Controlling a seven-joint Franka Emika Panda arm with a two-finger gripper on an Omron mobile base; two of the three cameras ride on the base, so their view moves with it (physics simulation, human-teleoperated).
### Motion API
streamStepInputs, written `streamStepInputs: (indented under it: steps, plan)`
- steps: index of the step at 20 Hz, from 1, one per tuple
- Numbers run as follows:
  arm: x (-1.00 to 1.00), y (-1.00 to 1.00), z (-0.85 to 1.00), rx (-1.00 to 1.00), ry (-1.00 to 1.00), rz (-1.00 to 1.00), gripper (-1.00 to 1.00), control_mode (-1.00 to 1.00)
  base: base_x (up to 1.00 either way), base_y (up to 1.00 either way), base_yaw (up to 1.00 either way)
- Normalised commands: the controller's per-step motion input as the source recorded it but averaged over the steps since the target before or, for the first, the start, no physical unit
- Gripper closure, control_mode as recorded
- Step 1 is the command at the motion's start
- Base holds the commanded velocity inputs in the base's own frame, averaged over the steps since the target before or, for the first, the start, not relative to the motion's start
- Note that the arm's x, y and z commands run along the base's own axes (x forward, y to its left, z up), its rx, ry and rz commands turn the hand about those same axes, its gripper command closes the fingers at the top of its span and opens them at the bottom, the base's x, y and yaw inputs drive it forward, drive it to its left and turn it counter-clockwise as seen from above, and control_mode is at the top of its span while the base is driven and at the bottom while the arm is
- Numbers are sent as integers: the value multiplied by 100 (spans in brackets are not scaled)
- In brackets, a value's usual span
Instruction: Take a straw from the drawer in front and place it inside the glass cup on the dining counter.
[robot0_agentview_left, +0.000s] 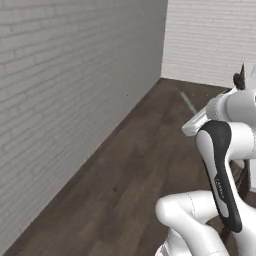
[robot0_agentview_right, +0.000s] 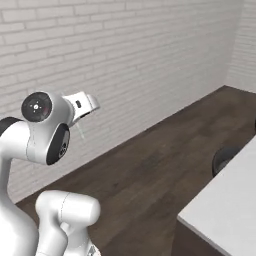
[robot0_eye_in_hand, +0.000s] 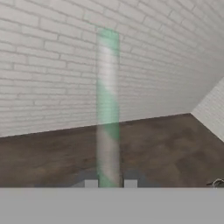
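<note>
In the hand view the straw (robot0_eye_in_hand: 108, 109), a thin pale green translucent stick, rises straight up between the two fingertips of my gripper (robot0_eye_in_hand: 110, 183), which is shut on its lower end. The left base view shows the straw (robot0_agentview_left: 188, 102) sticking out faintly from the gripper (robot0_agentview_left: 196, 119) above the dark floor. In the right base view the straw (robot0_agentview_right: 81, 132) hangs below the gripper (robot0_agentview_right: 79, 119) in front of the brick wall. A corner of the white-topped dining counter (robot0_agentview_right: 220, 210) lies at the lower right. The drawer and the glass cup are out of view.
A white brick wall (robot0_agentview_right: 125, 65) stands close ahead, and dark wooden floor (robot0_agentview_right: 150, 170) runs along it. A dark round object (robot0_agentview_right: 225, 157) sits by the counter's far edge. A dark spiky shape (robot0_agentview_left: 240, 78) shows at the right edge above the arm.
</note>
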Motion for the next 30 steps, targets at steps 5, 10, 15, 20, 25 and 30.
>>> streamStepInputs:
  steps: [5, 10, 15, 20, 25, 30]
  plan:
    - [0, 0, 0, 0, 0, 0, 100, 100, 73, 31, -68]
    - [0, 0, 0, 0, 0, 0, 100, 100, 89, 37, -62]
    - [0, 0, 0, 0, 0, 0, 100, 100, 99, 42, -58]
    - [0, 0, 0, 0, 0, 0, 100, 100, 100, 48, -51]
    - [0, 0, 0, 0, 0, 0, 100, 100, 100, 59, -47]
    - [0, 0, 0, 0, 0, 0, 100, 100, 98, 76, -44]
